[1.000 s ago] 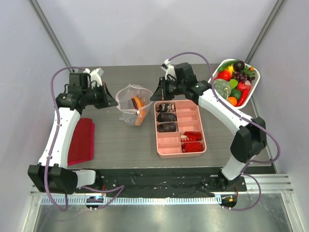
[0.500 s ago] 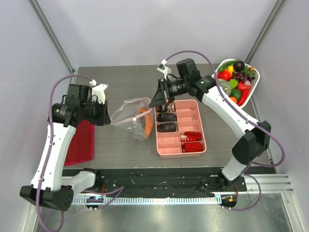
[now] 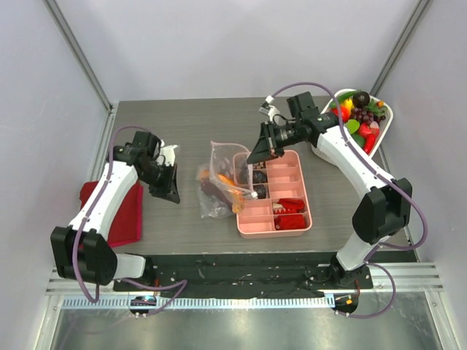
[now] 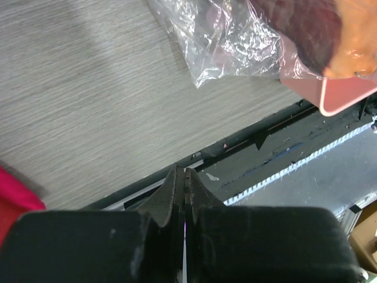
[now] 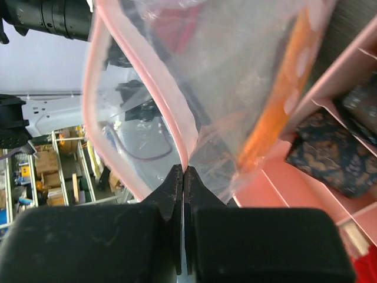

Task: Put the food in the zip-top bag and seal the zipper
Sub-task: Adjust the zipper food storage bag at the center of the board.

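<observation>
Zipper [image 5: 165, 100] was pinched in the right gripper [image 5: 182, 171], zip-top bag [image 3: 217, 162] hung from it, bottom on the desk [image 3: 182, 124] at the left edge of the pink tray [image 3: 292, 230]. Orange and dark-red food [image 5: 274, 106] sat inside. Left gripper [image 4: 184, 174] was closed on nothing, low over the desk beside the red cloth [image 3: 120, 211]

A grey wood-grain table [image 3: 182, 117] sits between pale lilac walls [image 3: 219, 44] with slanting metal posts [image 3: 76, 47].

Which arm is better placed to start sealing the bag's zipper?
Right. The right gripper pinches the zip-top bag at its zipper strip; the left gripper is shut on nothing, apart from the bag.
</observation>
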### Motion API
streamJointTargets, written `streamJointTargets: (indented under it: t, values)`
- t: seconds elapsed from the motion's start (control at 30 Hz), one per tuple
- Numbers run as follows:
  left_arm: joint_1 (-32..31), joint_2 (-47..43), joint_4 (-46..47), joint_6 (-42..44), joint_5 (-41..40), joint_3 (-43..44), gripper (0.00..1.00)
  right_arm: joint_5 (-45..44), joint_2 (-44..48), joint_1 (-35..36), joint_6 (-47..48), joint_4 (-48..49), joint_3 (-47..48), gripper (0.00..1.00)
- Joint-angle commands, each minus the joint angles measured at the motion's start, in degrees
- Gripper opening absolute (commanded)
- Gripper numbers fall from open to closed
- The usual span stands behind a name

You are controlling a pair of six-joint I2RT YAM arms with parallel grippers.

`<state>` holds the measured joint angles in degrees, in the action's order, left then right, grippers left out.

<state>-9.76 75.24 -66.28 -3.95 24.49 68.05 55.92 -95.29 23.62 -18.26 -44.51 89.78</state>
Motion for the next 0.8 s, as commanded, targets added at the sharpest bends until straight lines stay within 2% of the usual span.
streamJointTargets:
  t: [0.0,0.17,0.2,0.27,0.3,0.37,0.4,0.5,0.6,0.77]
  values:
    - [0.0,0.6,6.6,-2.1,1.8,-0.9,0.0,1.6,2.3,-0.8,6.0,-5.2,3.3,0.01]
    - [-0.1,-0.8,7.6,-2.0,8.5,0.7,0.0,0.8,4.1,-0.8,10.9,-10.1,6.3,0.01]
    - [-0.1,-1.4,7.2,-1.8,9.9,1.4,0.03,0.9,4.9,-0.8,11.1,-10.0,6.4,0.01]
    - [-0.1,-4.5,8.1,-3.3,14.8,2.7,0.2,0.9,5.6,-0.8,9.7,-8.7,6.5,0.01]
    - [-0.1,-5.9,10.4,-6.1,16.0,3.9,0.36,1.4,6.0,-0.9,9.0,-7.3,6.7,0.01]
    - [-0.1,-8.6,14.0,-9.2,16.2,4.3,0.53,3.3,7.0,-0.8,5.2,-5.2,7.5,0.01]
    - [-0.1,-11.0,15.5,-11.0,15.3,4.3,0.69,3.6,7.5,-0.9,3.7,-3.2,7.8,0.01]
    - [-0.1,-11.6,18.6,-14.4,15.9,5.1,0.83,4.4,9.8,-0.8,-1.5,1.0,7.7,0.01]
    - [-0.2,-9.4,19.4,-18.1,18.7,7.6,0.89,1.7,12.1,-0.6,-2.7,2.8,4.9,0.01]
    - [-2.0,-8.4,22.9,-23.8,18.6,10.8,0.87,-0.9,11.5,0.6,-1.7,3.5,1.0,0.01]
